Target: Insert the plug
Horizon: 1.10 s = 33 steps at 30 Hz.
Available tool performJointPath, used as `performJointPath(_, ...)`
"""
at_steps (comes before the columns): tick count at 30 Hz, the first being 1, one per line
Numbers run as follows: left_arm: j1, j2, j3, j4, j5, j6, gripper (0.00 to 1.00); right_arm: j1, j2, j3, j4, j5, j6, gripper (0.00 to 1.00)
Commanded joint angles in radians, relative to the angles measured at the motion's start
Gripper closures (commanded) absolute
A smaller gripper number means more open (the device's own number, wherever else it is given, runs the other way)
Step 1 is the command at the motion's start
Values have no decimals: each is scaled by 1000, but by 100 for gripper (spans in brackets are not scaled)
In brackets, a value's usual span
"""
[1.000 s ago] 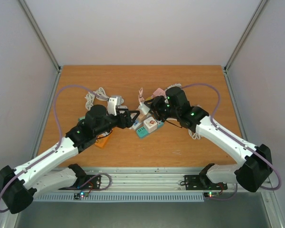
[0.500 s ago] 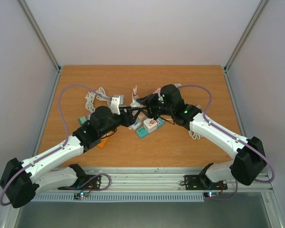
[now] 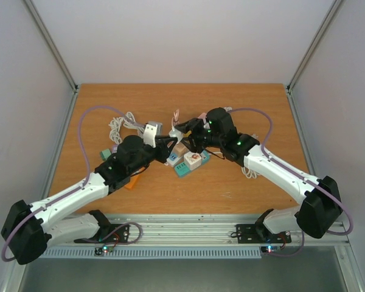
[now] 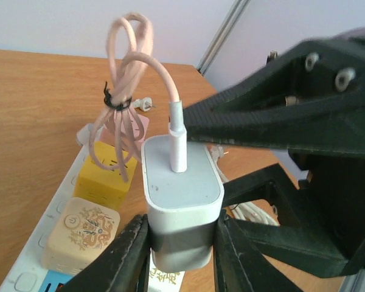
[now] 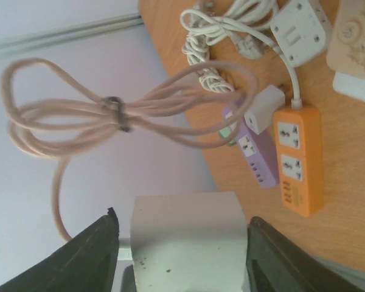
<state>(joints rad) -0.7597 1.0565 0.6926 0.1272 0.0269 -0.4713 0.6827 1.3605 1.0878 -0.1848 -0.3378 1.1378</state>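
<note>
- The wooden tabletop [image 3: 243, 103] takes up the middle of the overhead view. Only that view shows both my arms reaching in to meet near its middle.
- My left arm [image 3: 67, 198] comes in from the lower left and my right arm [image 3: 280, 170] from the lower right. From overhead the jaws are too small to read.
- An orange power strip [image 5: 299, 161] and a purple power strip [image 5: 255, 155] lie side by side on the wood. They show plainly only in the right wrist view, with a coil of white cable [image 5: 219, 30] beyond them.
- A white power strip [image 4: 24, 267] shows up close only in the left wrist view. It lies below the plug and carries a yellow cube [image 4: 106, 176] and a patterned beige cube [image 4: 82, 234].
- My left pincer [image 4: 182, 246] is clamped on the white charger plug [image 4: 182, 182], a finger pressed to each side. It holds the plug upright over the white strip. The plug does not touch the strip.
- My right pincer [image 5: 182, 255] stands open around the same plug, with a gap at one finger in the right wrist view.
- A pink cable [image 4: 128, 79] rises from the plug's top, looped and tied.
</note>
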Motion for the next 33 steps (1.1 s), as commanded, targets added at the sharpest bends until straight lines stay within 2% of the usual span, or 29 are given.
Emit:
performJointPath(1,-14,16,17,112,116,168,76,12,-43,45,2,-22,-144,33)
performJointPath(4,-13,19,36,90,129,279,79,12,-71,78,-99,-4,-373,22)
performJointPath(8,-14,31,76,36,147,397,81,9,-151,72,-231,30,-700,19)
performJointPath(12,-14,45,106,-4,175,497,82,8,-183,128,-442,77,-977,19)
performJointPath(18,-13,59,132,-62,195,576,82,8,-157,226,-599,62,-1171,19)
performJointPath(22,-14,59,147,-112,224,633,83,7,-85,323,-706,50,-1255,22)
performJointPath(24,-15,66,151,-118,206,645,83,7,-61,337,-737,112,-1259,23)
performJointPath(27,-14,73,150,-157,152,617,80,7,-49,316,-760,243,-1205,25)
performJointPath(30,-14,68,113,-120,136,559,73,-3,-63,250,-752,380,-1092,24)
performJointPath(33,-14,69,102,-98,106,517,65,-59,-78,175,-715,417,-1017,25)
